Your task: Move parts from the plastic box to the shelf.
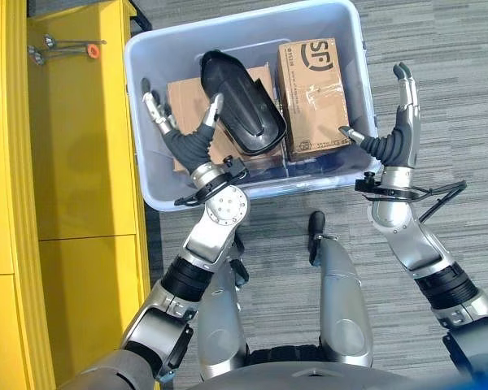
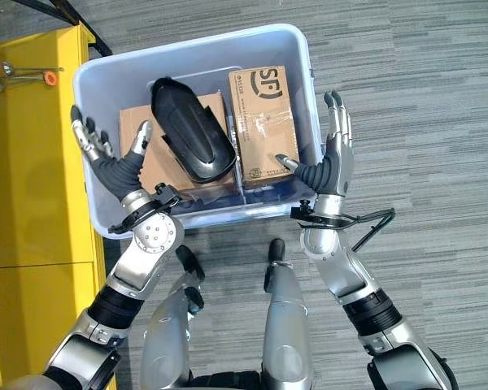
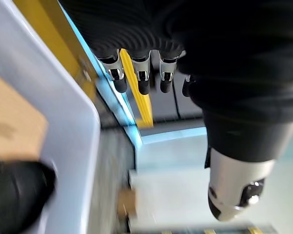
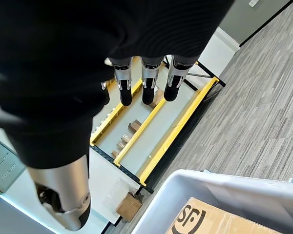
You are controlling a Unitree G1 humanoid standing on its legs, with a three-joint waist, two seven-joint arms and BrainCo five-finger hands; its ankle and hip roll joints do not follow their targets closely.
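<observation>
A pale blue plastic box (image 1: 150,175) stands on the floor in front of me. Inside lie a black moulded part (image 1: 240,101), a brown cardboard box (image 1: 313,97) to its right and flat cardboard (image 1: 187,101) under it. My left hand (image 1: 183,138) is raised open over the box's left side, fingers straight, thumb near the black part. My right hand (image 1: 398,134) is open too, held upright outside the box's right wall, thumb pointing at the cardboard box. Neither hand holds anything.
A yellow shelf (image 1: 73,162) runs along the left of the box, with small metal tools and an orange piece (image 1: 92,50) on its top. Grey striped carpet (image 1: 439,73) surrounds the box. The right wrist view looks past the fingers at a distant yellow rack (image 4: 156,122).
</observation>
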